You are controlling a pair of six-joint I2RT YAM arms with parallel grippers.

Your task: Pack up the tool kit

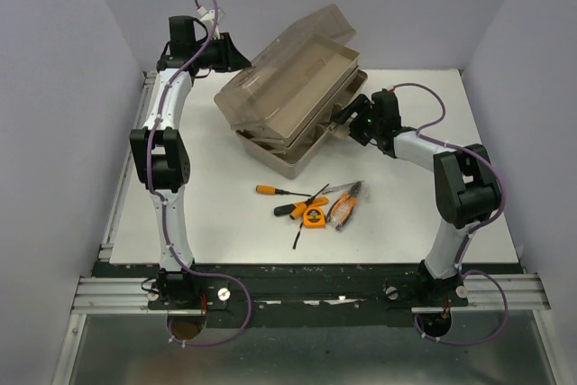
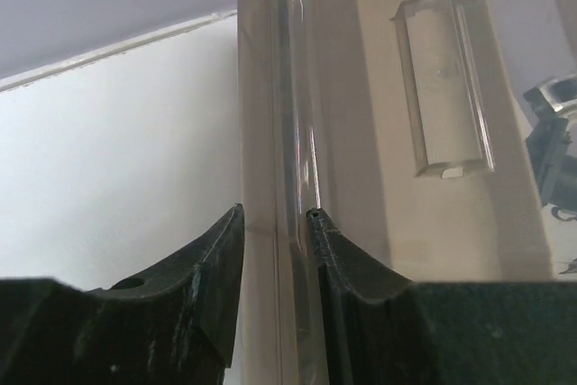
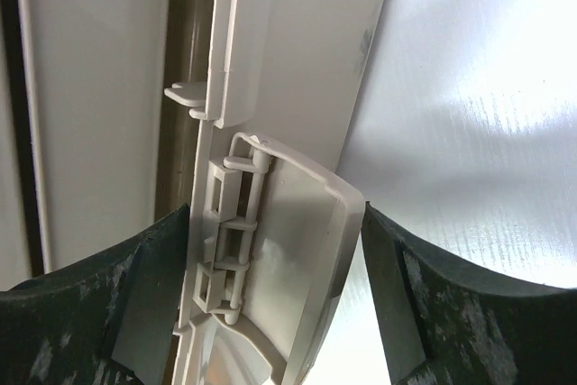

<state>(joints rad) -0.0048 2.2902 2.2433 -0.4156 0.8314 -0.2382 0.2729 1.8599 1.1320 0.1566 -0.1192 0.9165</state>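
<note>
The beige toolbox (image 1: pixel 293 152) stands at the back middle with its smoky translucent lid (image 1: pixel 284 59) raised and its trays (image 1: pixel 306 96) stepped out. My left gripper (image 1: pixel 227 60) is at the lid's long left edge. In the left wrist view it (image 2: pixel 275 214) is shut on the lid's edge (image 2: pixel 270 114). My right gripper (image 1: pixel 348 122) is at the box's front. Its jaws (image 3: pixel 275 232) bracket the beige latch (image 3: pixel 306 250) and the rim beside it, touching both sides. Orange-and-black screwdrivers (image 1: pixel 270 191), a tape measure (image 1: pixel 313 216) and pliers (image 1: pixel 344 205) lie on the table in front.
A thin black tool (image 1: pixel 296 236) lies near the table's front edge. Purple walls enclose the white table (image 1: pixel 216 214) on the left, back and right. Through the lid, part of the right arm (image 2: pixel 554 151) shows.
</note>
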